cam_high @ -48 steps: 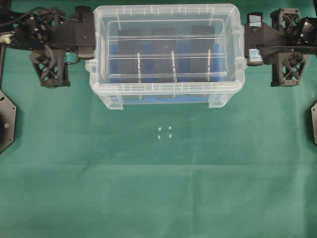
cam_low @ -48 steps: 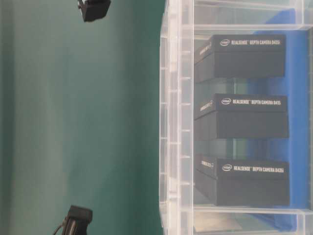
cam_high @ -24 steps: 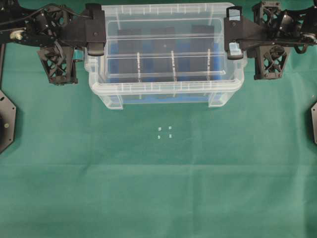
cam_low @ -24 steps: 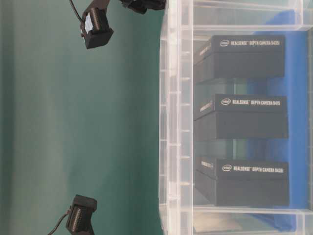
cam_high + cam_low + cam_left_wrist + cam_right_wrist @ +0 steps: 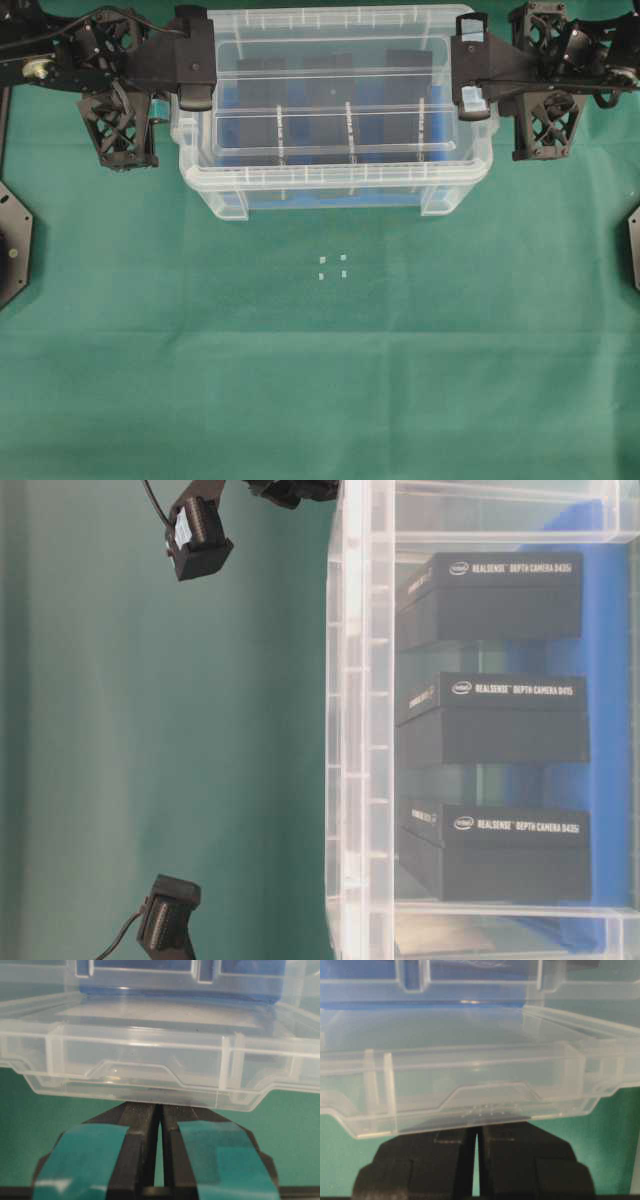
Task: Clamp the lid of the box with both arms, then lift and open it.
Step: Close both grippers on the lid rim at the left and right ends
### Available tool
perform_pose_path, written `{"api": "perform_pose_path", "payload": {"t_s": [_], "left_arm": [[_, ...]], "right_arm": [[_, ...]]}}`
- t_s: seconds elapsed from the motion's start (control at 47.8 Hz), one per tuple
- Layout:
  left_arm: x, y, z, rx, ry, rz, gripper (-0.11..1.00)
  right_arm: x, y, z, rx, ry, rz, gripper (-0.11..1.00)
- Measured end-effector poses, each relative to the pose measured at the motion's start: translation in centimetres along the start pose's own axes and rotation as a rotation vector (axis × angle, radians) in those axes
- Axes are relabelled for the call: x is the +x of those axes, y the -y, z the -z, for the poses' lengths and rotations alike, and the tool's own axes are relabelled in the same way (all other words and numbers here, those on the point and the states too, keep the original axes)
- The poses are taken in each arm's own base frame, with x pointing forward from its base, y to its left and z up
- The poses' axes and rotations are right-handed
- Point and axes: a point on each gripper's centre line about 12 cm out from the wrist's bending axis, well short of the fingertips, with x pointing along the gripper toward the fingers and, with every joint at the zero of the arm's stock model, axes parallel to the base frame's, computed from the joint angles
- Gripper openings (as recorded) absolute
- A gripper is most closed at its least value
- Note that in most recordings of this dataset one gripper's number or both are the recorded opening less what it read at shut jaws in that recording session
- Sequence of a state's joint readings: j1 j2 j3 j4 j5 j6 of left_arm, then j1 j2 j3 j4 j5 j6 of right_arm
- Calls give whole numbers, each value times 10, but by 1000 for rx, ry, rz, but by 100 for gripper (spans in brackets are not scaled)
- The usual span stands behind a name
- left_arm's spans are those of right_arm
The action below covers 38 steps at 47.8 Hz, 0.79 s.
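The clear lid (image 5: 335,95) lies over the clear box (image 5: 335,185), which holds a blue insert (image 5: 610,730) and three black blocks (image 5: 490,720). My left gripper (image 5: 195,95), with teal tape on its fingers (image 5: 90,1155), is shut. Its tips (image 5: 160,1106) sit under the flange at the lid's left end (image 5: 150,1055). My right gripper (image 5: 470,100) is shut too, and its tips (image 5: 476,1129) sit under the flange at the lid's right end (image 5: 470,1075). Neither pair of jaws has anything between them. I cannot tell how far the lid stands off the box rim.
Green cloth covers the table, with small white marks (image 5: 332,267) in front of the box. Black mounts stand at the left edge (image 5: 12,245) and the right edge (image 5: 633,245). Black arm parts (image 5: 200,535) (image 5: 168,925) hang beside the box wall (image 5: 355,730).
Since one second ago both grippers have moved inward and toward the back, from beside the box handles onto the lid's ends. Over the last half second they have barely moved.
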State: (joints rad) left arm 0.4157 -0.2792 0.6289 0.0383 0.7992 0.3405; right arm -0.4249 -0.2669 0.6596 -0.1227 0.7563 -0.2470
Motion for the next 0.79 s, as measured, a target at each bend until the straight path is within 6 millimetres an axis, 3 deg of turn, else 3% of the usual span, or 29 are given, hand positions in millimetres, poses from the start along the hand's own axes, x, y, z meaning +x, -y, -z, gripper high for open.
{"api": "perform_pose_path", "payload": {"t_s": [0.502, 0.795], "left_arm": [[-1, -1, -6, 5, 0, 0, 1], [-14, -5, -14, 5, -16, 5, 1]], "right_arm": [[-4, 0, 0, 1, 0, 0, 0], [-20, 3, -4, 8, 6, 7, 0]]}}
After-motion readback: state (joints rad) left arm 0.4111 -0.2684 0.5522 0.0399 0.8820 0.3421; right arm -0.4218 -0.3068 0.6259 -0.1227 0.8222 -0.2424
